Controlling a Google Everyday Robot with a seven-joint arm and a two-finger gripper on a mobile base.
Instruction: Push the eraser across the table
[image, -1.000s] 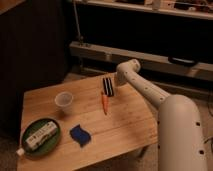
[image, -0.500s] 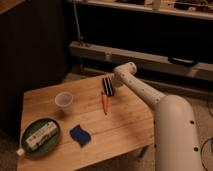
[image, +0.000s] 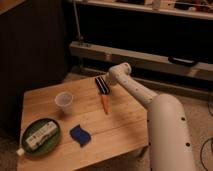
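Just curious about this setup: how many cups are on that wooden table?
1. The cup stands left of centre on the table, left of the orange marker. The gripper is at the far edge beside the eraser. The arm hides the near right part of the table.

Black striped eraser (image: 102, 85) — at far edge of wooden table (image: 120, 125) — hand (image: 112, 81) beside.

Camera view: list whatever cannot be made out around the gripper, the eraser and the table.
- Gripper, at the table's far edge beside the eraser: its white tip is blurry next to the black eraser, so contact cannot be judged.
- Table: the near right corner is hidden behind the robot's white arm.
- White item in the green bowl: too small to identify.
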